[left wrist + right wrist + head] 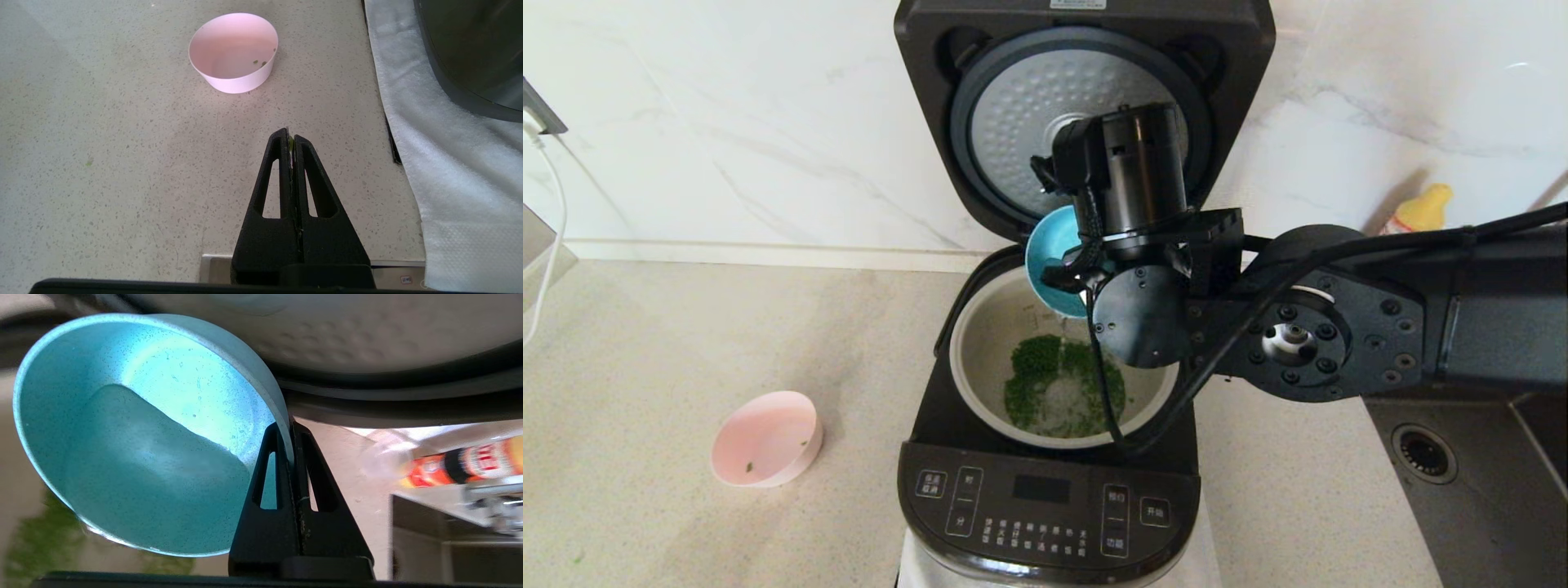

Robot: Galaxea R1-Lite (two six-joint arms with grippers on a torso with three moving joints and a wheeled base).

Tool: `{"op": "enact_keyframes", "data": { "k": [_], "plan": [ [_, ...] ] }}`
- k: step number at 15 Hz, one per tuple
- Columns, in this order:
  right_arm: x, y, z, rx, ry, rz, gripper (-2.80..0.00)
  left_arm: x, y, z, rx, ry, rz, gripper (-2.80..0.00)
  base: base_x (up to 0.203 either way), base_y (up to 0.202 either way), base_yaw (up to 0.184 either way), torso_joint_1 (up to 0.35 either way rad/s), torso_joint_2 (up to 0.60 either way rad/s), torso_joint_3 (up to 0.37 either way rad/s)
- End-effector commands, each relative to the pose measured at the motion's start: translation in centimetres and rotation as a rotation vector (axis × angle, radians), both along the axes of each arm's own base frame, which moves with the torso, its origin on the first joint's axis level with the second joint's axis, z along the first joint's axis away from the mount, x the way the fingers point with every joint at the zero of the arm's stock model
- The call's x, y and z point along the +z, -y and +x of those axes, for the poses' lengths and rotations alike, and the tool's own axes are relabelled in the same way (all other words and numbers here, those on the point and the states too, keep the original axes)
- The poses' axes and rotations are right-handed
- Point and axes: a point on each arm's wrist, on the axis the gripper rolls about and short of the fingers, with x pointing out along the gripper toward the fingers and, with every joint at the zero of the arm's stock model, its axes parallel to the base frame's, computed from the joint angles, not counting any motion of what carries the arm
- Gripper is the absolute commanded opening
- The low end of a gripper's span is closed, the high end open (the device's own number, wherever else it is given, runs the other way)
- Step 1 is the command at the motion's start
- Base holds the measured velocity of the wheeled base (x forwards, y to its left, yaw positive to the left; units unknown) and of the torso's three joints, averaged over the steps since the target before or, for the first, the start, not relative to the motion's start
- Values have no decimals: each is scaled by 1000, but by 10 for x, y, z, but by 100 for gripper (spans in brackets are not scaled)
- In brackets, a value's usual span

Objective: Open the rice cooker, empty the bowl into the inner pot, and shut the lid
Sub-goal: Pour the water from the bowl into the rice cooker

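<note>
Right fingers clamped on tipped blue bowl rim above inner pot; left fingers together, pink bowl ahead on worktop.

A pink bowl stands upright on the speckled beige counter, a few green flecks clinging inside it. A white cloth lies flat on the counter. At the back, a bottle with a yellow cap leans by the marble wall. A dark sink with a round drain is set into the counter. A white cable hangs down the wall from a socket.
</note>
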Motion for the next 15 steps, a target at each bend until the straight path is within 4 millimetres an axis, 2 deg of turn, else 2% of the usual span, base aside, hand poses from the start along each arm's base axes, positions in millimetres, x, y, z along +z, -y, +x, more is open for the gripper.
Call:
{"op": "enact_keyframes", "data": {
  "k": [1, 7, 10, 15],
  "plan": [
    [-4, -1, 0, -20, -8, -42, -280, 0, 0, 0, 0, -2, 1, -280, 0, 0, 0, 0, 0, 0],
    [-10, -7, -10, -3, -33, -127, -280, 0, 0, 0, 0, -2, 1, -280, 0, 0, 0, 0, 0, 0],
    [-6, -9, -17, 18, -26, -162, -280, 0, 0, 0, 0, -2, 1, -280, 0, 0, 0, 0, 0, 0],
    [-3, -5, -16, -7, -24, -192, -280, 0, 0, 0, 2, -2, 1, -280, 0, 0, 0, 0, 0, 0]
  ]
}}
